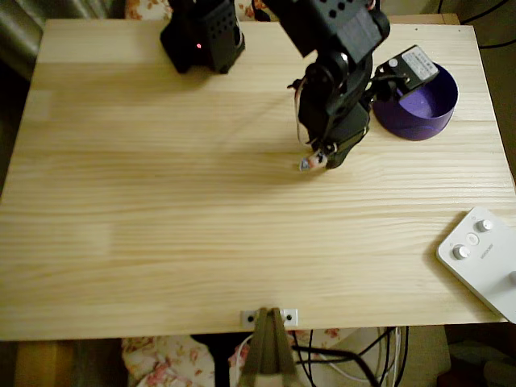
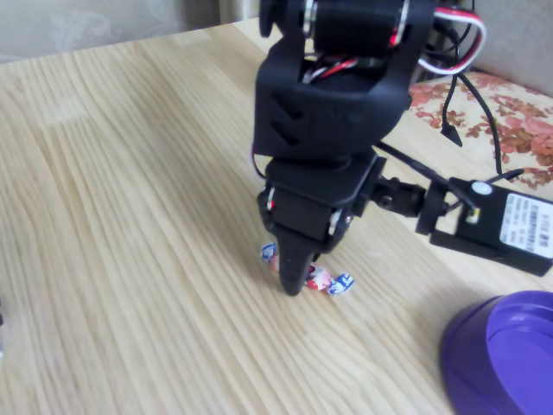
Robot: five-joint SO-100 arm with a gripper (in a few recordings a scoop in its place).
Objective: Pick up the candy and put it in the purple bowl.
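Table: I see a pale, planked pine tabletop [image 1: 161,242] under everything; the black two-finger gripper [image 2: 294,281] stands tip-down on it, near the middle of its far half in the overhead view.
Arm: my black plastic arm [image 1: 339,48] reaches steeply down from the far edge, wrist motor and wiring bunched just above the fingers.
Bowl: the round, deep purple plastic bowl [image 1: 423,109] sits just beside the gripper, to its right in the overhead view, partly tucked behind the wrist; its rim is apart from the fingertips.
Control box: a white box with round knobs [image 1: 484,258] lies well apart from the gripper, at the table's near right edge.
Gripper state: the fingertips are planted at the sweet, one dark finger [image 2: 292,259] covering its middle. I cannot tell whether the jaws have closed on it or only straddle it.
Candy: the tiny wrapped sweet, whitish wrapper with red-pink and blue specks and twisted ends [image 2: 333,282], lies flat on the wood directly at the fingertips, its ends poking out either side of the finger in the fixed view.
Handling: I judge it nearly weightless, with a crinkly, slick wrapper over a firm core. The twisted ends would fold and slip, so I would pinch across the thicker middle, squarely, and lift gently.
Risk: a skewed squeeze could squirt it sideways across the smooth wood.
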